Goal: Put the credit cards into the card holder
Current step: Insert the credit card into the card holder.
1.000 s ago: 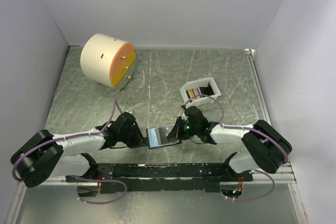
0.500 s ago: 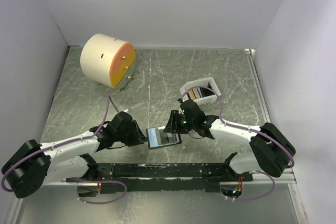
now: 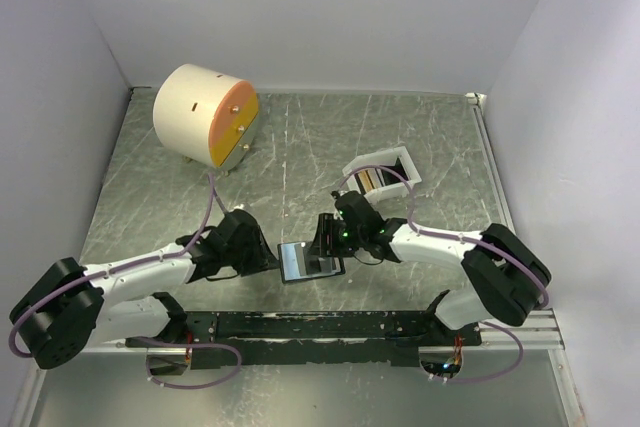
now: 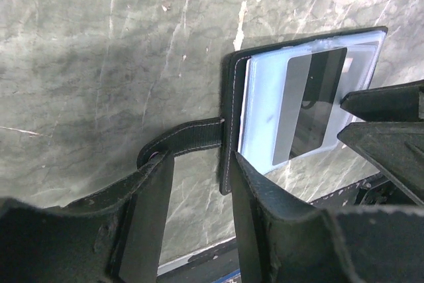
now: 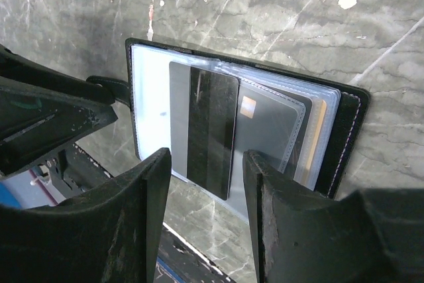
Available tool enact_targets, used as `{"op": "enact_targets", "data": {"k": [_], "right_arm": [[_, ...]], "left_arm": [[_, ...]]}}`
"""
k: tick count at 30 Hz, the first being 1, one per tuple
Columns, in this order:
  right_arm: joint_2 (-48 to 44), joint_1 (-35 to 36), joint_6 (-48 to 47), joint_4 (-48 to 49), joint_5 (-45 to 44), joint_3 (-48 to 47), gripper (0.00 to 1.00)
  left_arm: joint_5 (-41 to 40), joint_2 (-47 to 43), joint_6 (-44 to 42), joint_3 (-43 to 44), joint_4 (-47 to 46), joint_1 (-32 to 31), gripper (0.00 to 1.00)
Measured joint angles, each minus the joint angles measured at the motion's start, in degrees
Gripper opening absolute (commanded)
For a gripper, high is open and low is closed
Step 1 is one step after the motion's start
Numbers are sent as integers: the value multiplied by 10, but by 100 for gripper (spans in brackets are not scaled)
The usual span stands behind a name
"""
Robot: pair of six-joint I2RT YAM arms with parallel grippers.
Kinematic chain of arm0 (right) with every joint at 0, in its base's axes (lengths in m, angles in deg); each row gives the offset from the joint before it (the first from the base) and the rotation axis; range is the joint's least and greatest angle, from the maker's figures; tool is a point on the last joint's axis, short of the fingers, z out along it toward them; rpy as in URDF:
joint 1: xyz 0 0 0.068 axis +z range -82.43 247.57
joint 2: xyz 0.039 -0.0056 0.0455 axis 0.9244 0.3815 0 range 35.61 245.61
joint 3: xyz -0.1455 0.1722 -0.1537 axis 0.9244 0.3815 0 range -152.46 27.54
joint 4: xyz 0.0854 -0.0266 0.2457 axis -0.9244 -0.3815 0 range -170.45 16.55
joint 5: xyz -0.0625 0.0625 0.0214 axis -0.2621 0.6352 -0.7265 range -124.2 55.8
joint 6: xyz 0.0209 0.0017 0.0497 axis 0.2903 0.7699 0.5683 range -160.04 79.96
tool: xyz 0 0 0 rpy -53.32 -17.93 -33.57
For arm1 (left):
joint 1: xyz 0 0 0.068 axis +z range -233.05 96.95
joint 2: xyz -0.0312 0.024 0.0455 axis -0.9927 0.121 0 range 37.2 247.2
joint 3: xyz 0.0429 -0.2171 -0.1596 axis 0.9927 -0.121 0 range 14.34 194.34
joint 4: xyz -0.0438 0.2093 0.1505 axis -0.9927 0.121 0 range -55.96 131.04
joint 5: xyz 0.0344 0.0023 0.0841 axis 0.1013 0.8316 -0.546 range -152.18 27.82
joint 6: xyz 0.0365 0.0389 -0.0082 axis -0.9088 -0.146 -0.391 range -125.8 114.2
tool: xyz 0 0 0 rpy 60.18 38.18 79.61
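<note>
The holder point(image 4: 230, 124) lies open on the tabletop point(image 4: 99, 51), clear sleeves up. A card point(image 5: 211, 130) with a dark stripe rests on its top sleeve, and whether it sits fully in the pocket cannot be told; one end seems to reach the holder's near edge.

Both end effectors are released. The left end effector point(image 4: 199, 164) stands at the holder's spine side with its fingers either side of the strap point(image 4: 189, 138), gripping nothing. The right end effector point(image 5: 207, 160) hangs over the holder's sleeves with its jaws apart and empty.

Nothing pins the holder, so that is the likely trouble. A finger brushing the strap could drag or turn the holder. A sleeve or cover could spring up and shed a half-seated card. The two end effectors are close together at the holder and could knock each other.

More cards point(image 3: 372, 179) wait in the tray point(image 3: 352, 175) beyond the holder.
</note>
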Motion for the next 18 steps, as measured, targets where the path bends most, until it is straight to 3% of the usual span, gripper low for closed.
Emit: {"op": "enact_targets", "data": {"k": [18], "right_arm": [[10, 8, 0, 8, 2, -6, 48]], "left_arm": [[-49, -34, -7, 27, 90, 0, 56]]}}
